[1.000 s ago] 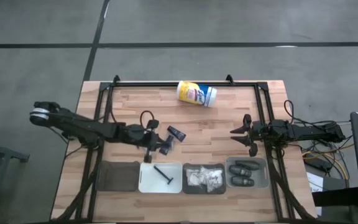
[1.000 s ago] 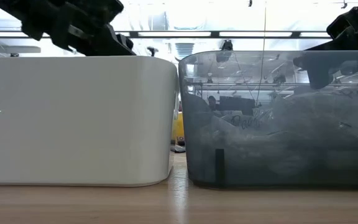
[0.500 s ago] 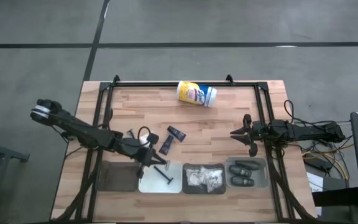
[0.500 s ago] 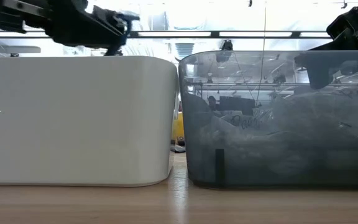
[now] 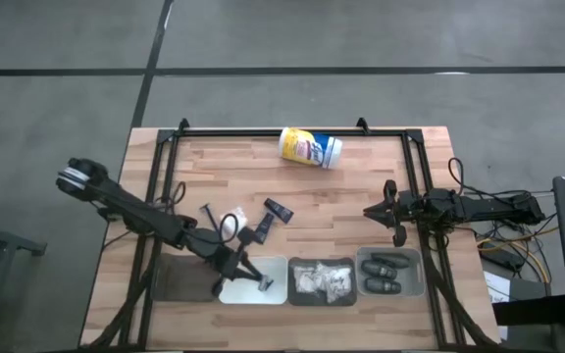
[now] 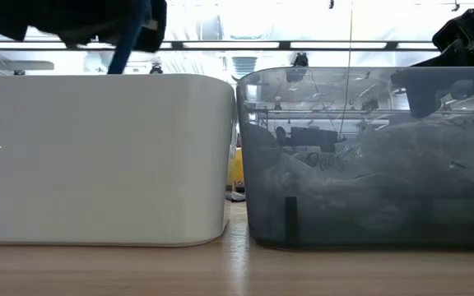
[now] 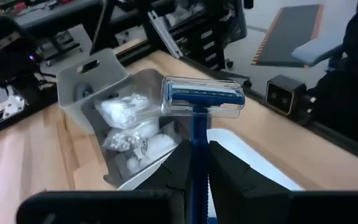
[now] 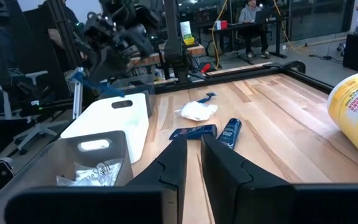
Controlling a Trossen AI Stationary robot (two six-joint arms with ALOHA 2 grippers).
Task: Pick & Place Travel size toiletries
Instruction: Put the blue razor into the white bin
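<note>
Left gripper [image 7: 194,171] is pinching a blue-handled razor with a clear cap [image 7: 202,98] over the white bin [image 5: 253,281], lower-middle. Lower it inside before releasing. Right gripper [image 5: 392,218], nearly closed, waits mid-right.

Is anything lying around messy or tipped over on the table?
Yes. The big yellow-and-white canister lies tipped on its side near the table's far edge. A white packet and two small dark tubes lie loose on the wood, outside the bins. The left gripper holds a blue razor above the white bin.
</note>
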